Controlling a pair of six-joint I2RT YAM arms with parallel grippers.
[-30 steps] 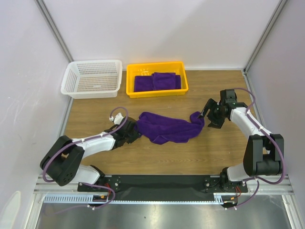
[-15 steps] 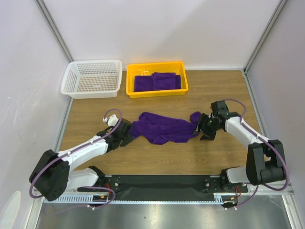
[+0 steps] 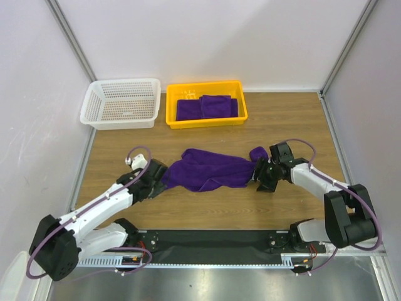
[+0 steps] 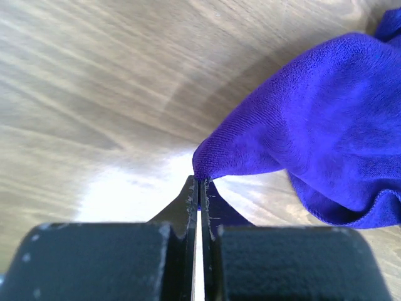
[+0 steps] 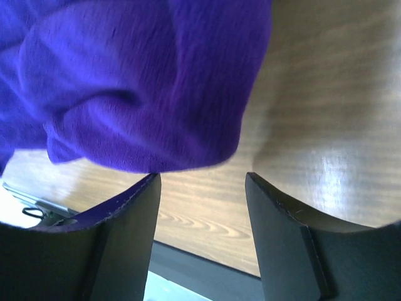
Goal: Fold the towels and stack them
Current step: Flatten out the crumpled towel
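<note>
A crumpled deep purple towel (image 3: 210, 168) lies on the wooden table between my two grippers. My left gripper (image 3: 160, 178) is shut on its left corner; in the left wrist view the cloth's tip (image 4: 216, 160) is pinched between the closed fingers. My right gripper (image 3: 258, 176) is open at the towel's bunched right end, the cloth (image 5: 138, 94) lying just ahead of the spread fingers (image 5: 125, 226). Folded purple towels (image 3: 207, 107) lie in the yellow tray (image 3: 206, 121) at the back.
A white mesh basket (image 3: 121, 102) stands left of the yellow tray at the back. Pale walls close the table on the left, back and right. A black rail runs along the near edge by the arm bases.
My left gripper has pulled the towel's left corner down and to the left. My right gripper has moved down and left, closer to the towel's right end.
</note>
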